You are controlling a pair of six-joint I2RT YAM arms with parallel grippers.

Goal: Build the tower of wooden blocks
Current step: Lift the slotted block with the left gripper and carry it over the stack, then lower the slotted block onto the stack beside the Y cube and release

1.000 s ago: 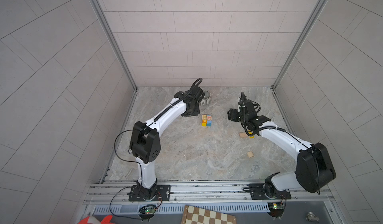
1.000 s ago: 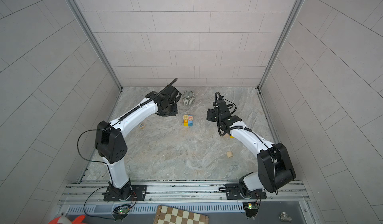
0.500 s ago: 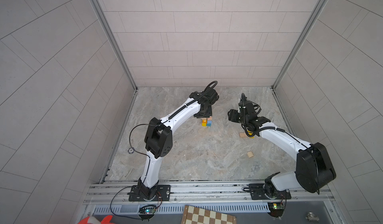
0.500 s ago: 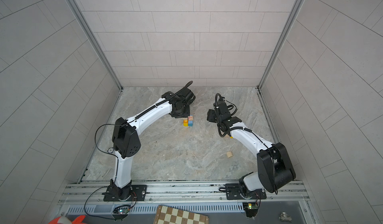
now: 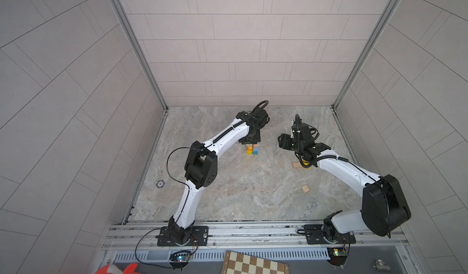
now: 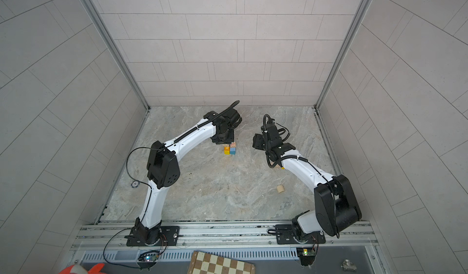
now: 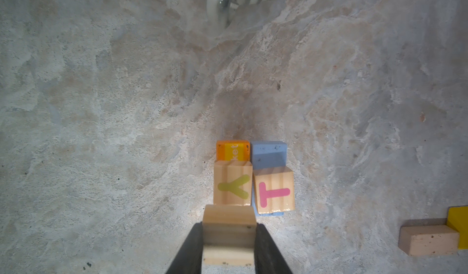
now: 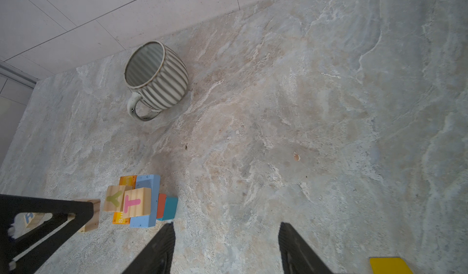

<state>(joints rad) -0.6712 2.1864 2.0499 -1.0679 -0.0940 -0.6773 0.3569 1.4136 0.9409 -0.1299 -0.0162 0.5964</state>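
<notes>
The wood block tower (image 5: 252, 150) (image 6: 230, 149) stands mid-floor. In the left wrist view its top holds a "Y" cube (image 7: 233, 185) and a "T" cube (image 7: 274, 190), resting on an orange-yellow block (image 7: 232, 151) and a light blue brick (image 7: 268, 152). A red block (image 8: 161, 205) and a teal block (image 8: 170, 208) lie beneath. My left gripper (image 7: 229, 237) (image 5: 249, 141) is shut on a plain wood block (image 7: 229, 232), just short of the "Y" cube and above the floor. My right gripper (image 8: 225, 228) (image 5: 283, 141) hangs open and empty to the tower's right.
A grey ribbed mug (image 8: 157, 80) sits behind the tower, hidden by the left wrist in both top views. A plain wood brick (image 5: 296, 165) and a yellow block (image 5: 307, 164) lie under the right arm. A wood cylinder (image 5: 305, 189) lies nearer the front. The chessboard (image 5: 253, 263) sits beyond the rail.
My left arm has swung right from beside the mug to just behind the tower, carrying the plain block. The right arm has stayed put.
</notes>
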